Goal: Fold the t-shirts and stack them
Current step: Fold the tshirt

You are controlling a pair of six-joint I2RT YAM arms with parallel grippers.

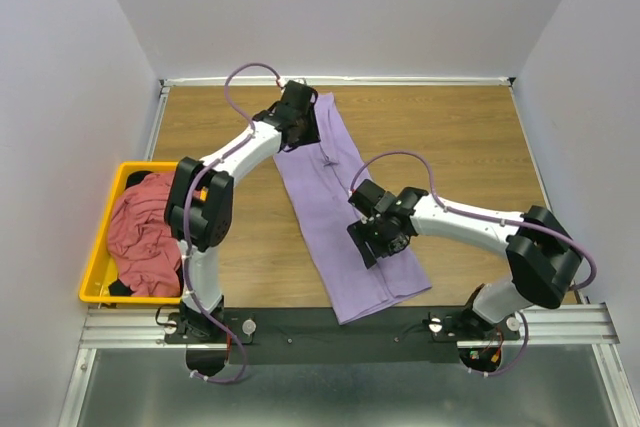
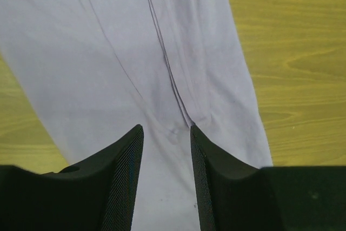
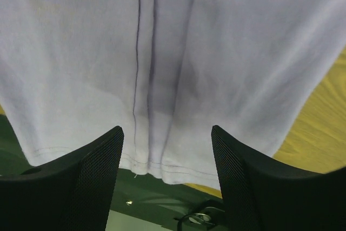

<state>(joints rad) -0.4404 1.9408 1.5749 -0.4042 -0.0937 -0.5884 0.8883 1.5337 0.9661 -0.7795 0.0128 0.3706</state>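
Lavender t-shirt [image 1: 320,207] lies under the narrowly parted left tool [image 2: 166,129] and wide-spread right tool [image 3: 166,130].

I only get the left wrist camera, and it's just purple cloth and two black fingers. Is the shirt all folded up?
Observer: Not fully. From the top view the lavender shirt is one long narrow strip, running from the far middle of the table toward the near edge.
Operator: Where's the other arm?
Observer: The right gripper is over the strip's near half. Its own camera shows the fingers open, with the shirt's hem between them.
Operator: Any more shirts?
Observer: Yes. A red-pink shirt is heaped in a yellow bin at the table's left edge, and a dark cloth shows at its far end.
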